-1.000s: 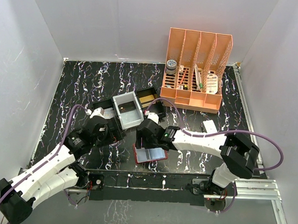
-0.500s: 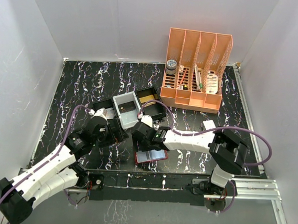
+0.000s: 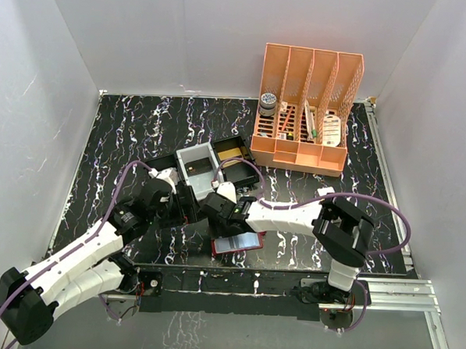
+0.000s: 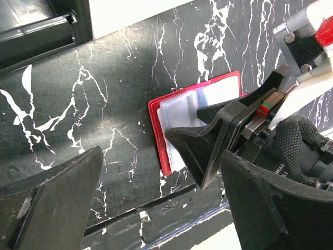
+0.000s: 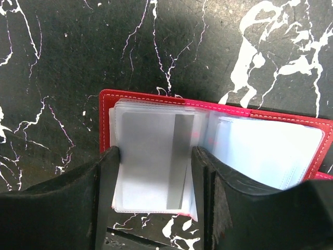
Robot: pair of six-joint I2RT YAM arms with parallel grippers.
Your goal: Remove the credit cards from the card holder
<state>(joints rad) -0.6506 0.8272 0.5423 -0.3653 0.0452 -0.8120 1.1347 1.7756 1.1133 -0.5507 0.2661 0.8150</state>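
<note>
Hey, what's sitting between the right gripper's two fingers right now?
The left page of the open red card holder, with a grey card in its clear sleeve. The right wrist view shows it between the fingers.

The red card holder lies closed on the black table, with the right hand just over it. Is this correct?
Not quite: the card holder lies open, clear sleeves showing, as the right wrist view shows. The right hand is indeed over it.
</note>
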